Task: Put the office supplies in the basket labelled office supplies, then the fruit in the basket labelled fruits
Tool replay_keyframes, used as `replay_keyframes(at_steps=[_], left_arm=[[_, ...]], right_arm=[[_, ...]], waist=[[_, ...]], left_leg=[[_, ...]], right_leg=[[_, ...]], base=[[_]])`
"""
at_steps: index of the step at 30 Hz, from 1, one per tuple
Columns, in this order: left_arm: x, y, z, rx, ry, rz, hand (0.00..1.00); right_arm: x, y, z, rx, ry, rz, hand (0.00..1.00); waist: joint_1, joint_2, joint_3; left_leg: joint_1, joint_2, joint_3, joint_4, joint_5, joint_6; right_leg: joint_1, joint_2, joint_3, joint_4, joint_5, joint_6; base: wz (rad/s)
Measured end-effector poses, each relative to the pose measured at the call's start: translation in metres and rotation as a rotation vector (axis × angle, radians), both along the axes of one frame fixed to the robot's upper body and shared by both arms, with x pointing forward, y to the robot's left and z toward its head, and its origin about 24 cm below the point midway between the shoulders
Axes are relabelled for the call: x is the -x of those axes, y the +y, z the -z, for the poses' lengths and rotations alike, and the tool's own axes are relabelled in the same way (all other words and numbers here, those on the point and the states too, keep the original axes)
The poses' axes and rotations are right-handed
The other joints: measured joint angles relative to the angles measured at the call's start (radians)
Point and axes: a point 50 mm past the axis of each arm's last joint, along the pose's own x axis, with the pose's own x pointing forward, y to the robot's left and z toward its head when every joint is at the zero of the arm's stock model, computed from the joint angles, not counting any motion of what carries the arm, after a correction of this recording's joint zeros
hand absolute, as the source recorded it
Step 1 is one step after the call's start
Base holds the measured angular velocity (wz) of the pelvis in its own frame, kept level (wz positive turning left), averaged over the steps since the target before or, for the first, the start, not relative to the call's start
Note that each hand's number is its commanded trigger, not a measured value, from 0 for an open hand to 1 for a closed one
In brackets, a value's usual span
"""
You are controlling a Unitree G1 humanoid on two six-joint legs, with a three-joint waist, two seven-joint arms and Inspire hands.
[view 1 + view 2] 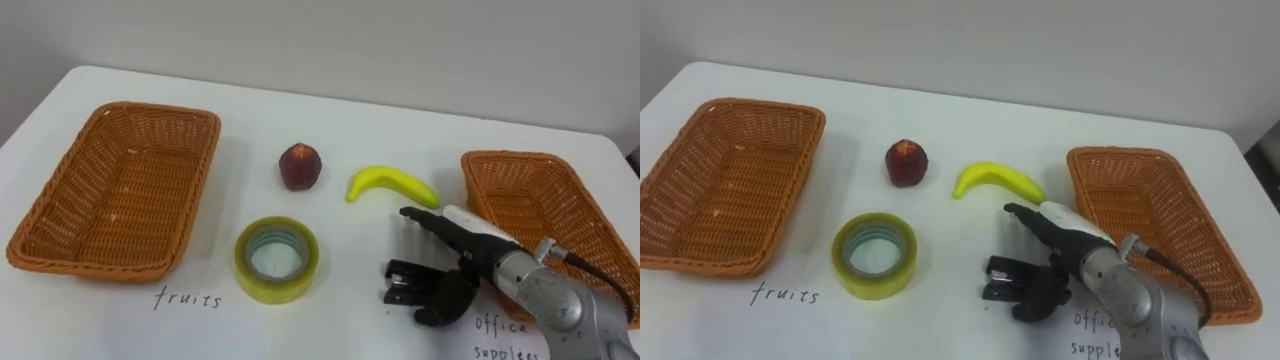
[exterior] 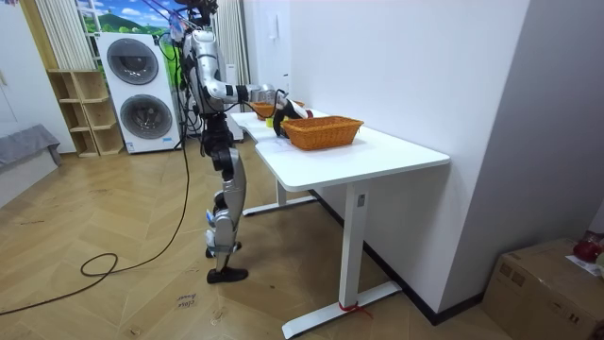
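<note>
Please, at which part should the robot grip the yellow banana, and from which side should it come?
Probably across the thick middle of the yellow curved banana, from above on the near side, where the open right hand is. It lies flat, free on both long sides, and its ends taper.

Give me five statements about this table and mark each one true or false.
1. The left basket and the right basket both hold nothing. True.
2. The banana lies in the right basket. False: it lies on the table, between the red fruit and that basket.
3. The tape roll sits nearer the robot than the red fruit. True.
4. The right hand holds the banana. False: it is open and empty, on the banana's near side.
5. The red fruit touches the banana. False: they lie apart.
</note>
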Motion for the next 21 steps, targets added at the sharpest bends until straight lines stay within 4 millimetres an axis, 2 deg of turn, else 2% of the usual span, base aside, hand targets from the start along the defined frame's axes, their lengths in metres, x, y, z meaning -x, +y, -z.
replay_keyframes(at_steps=[10,21], left_arm=[[-0.003,-0.007,0.001,-0.007,-0.009,0.014,0.0],[-0.011,-0.007,-0.002,-0.012,-0.045,0.031,0.0]], right_arm=[[0.0,0.01,-0.001,0.013,-0.01,-0.004,0.0],[0.004,0.026,-0.004,0.057,0.058,-0.103,0.0]], waist=[[0.0,0.003,-0.0009],[0.003,-0.002,-0.0042]], left_leg=[[-0.001,0.003,0.003,-0.007,0.0,0.0],[-0.004,0.001,-0.002,-0.005,0.002,0.003]], right_leg=[[-0.006,0.003,-0.001,0.0,0.007,-0.001],[-0.009,0.0,-0.011,0.003,0.008,0.0]], base=[[-0.02],[0.01]])
